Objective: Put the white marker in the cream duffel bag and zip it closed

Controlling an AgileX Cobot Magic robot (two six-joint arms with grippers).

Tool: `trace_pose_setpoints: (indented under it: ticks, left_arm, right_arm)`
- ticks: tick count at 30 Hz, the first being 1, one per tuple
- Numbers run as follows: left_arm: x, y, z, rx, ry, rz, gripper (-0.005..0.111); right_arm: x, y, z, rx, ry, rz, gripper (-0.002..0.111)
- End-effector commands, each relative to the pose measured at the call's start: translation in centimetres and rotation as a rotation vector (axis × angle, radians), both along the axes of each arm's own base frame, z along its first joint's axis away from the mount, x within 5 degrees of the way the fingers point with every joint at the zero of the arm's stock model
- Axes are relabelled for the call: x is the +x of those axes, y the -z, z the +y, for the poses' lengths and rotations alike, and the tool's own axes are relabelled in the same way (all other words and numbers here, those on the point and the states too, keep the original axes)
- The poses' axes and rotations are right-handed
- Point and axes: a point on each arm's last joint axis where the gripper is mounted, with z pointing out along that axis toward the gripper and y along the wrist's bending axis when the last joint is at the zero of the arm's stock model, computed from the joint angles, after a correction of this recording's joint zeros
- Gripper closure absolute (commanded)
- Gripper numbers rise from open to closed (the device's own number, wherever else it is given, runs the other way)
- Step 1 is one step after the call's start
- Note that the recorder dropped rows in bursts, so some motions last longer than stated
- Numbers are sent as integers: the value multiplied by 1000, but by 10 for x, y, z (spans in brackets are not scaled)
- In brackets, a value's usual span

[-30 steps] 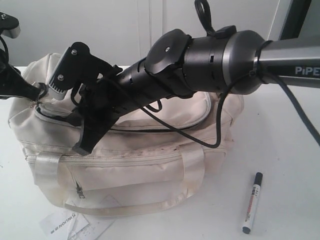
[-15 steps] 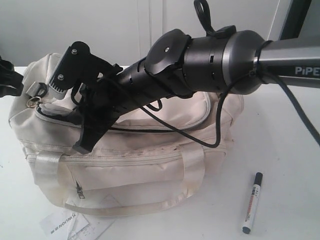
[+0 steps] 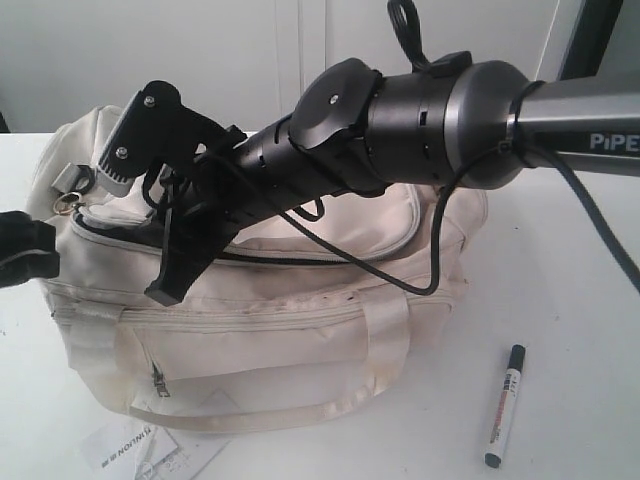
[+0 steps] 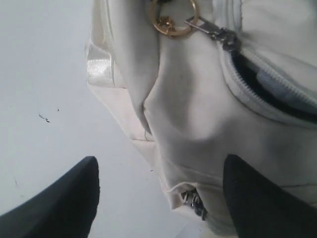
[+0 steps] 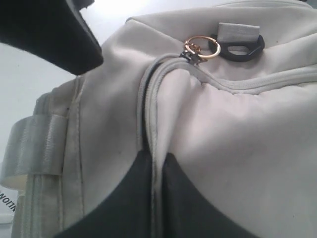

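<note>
A white surface [image 3: 570,300] before a pale panelled wall is seen in the exterior view, with one large, soft cream duffel bag [image 3: 300,330] standing on it. One slim white marker [image 3: 503,405] with a black cap lies on the bare surface just right of the bag, well clear of both hands, and one printed paper tag [image 3: 130,450] lies at the bag's front. A second ago the left hand [image 3: 25,255] was clenched at the one gold ring [image 3: 65,203] of the top zip. It has since been released and drawn back low beside the bag's end. The right hand [image 3: 172,285] has not moved, and neither has the marker. The unzipping step is judged done, so pulling the bag wide open is judged next. In the left wrist view the left hand [image 4: 158,198] is seen spread wide and empty. The ring [image 4: 173,20] hangs free, and black lining shows through the parted zip. In the right wrist view the right hand [image 5: 153,168] is seen clamped on the bag's flap edge, holding it, with the ring [image 5: 200,48] beyond.
</note>
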Motion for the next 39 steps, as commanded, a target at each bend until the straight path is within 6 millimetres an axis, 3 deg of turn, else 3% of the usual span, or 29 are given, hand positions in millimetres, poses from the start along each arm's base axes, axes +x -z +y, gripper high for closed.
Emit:
trace_pose_setpoints:
  ticks: [1, 8, 14, 18, 25, 30, 39]
  left_arm:
    - [0, 7, 1, -74, -79, -63, 34]
    - [8, 19, 0, -87, -102, -40, 39]
    - [11, 20, 0, -94, -105, -59, 72]
    - [12, 19, 0, -96, -105, -73, 106]
    - [12, 19, 0, -94, -101, -75, 107]
    - [12, 19, 0, -93, -100, -73, 107]
    - [12, 19, 0, -92, -100, -71, 107]
  right_arm:
    - [-1, -7, 0, 16, 5, -7, 108]
    - [-1, -7, 0, 17, 6, -6, 108]
    - [-1, -7, 0, 17, 6, -6, 108]
    - [-1, -7, -1, 17, 8, -9, 108]
    - [11, -12, -5, 34, 117, -102, 108]
    - [27, -31, -16, 71, 308, -285, 108]
    - [42, -55, -29, 112, 498, -487, 108]
